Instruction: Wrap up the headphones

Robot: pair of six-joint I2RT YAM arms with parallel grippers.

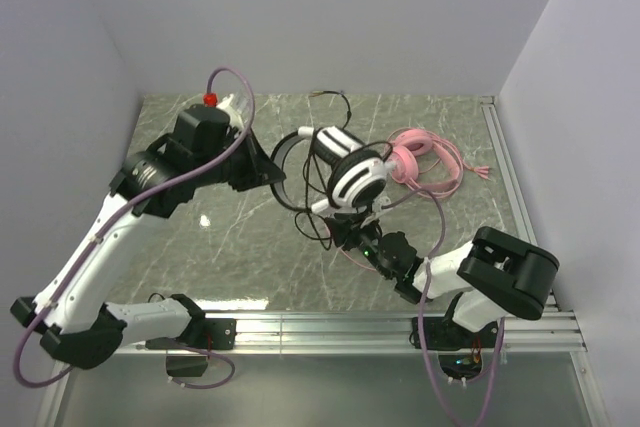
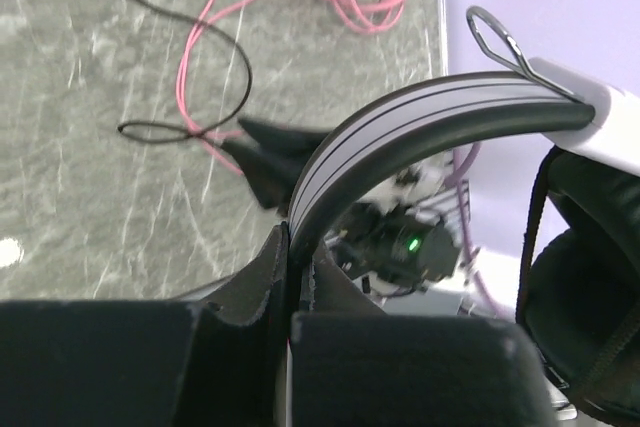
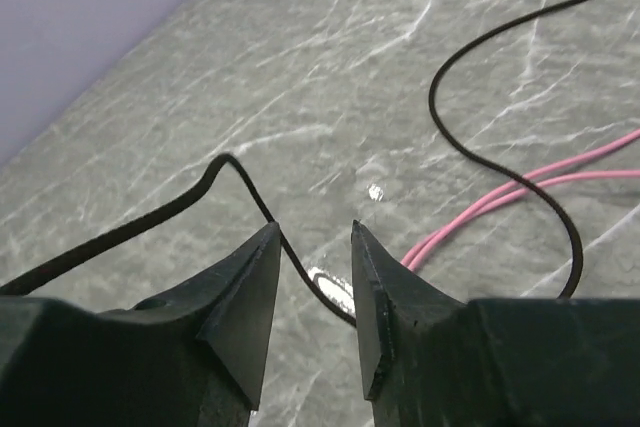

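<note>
**While One Arm Clamps the Headband, the Other Straddles the Cable**

Where the two arms meet, a grey-green marbled table (image 1: 230,237) fills the floor of a booth closed by pale lilac walls (image 1: 330,17) at the left, back and right of the overhead view. A ribbed metal rail (image 1: 330,325) borders its lower edge, and another runs down the right side.

Just right of centre, the black-and-white headset (image 1: 350,175) is held off the surface. The left gripper (image 1: 265,175) has its jaws closed on the dark headband (image 2: 420,117), which arcs up from between the fingers (image 2: 255,277) in the left wrist view; a black ear cushion (image 2: 590,337) fills that frame's lower right.

Its black cable (image 1: 312,222) trails in loose loops toward the lower centre of the table. The right gripper (image 3: 310,277) sits low over it, jaws apart. In the right wrist view the cable (image 3: 450,137) runs through the gap beside one fingertip without being pinched, then curls off to the upper right.

At the upper right of the overhead view the pink headset (image 1: 408,157) lies flat on the table, just beside the held headset. Its pink cable (image 1: 452,169) is gathered around it, with a doubled strand (image 3: 520,192) crossing under the black cable near the right gripper.

A lilac hose (image 1: 238,82) arches over the left arm's wrist.
</note>
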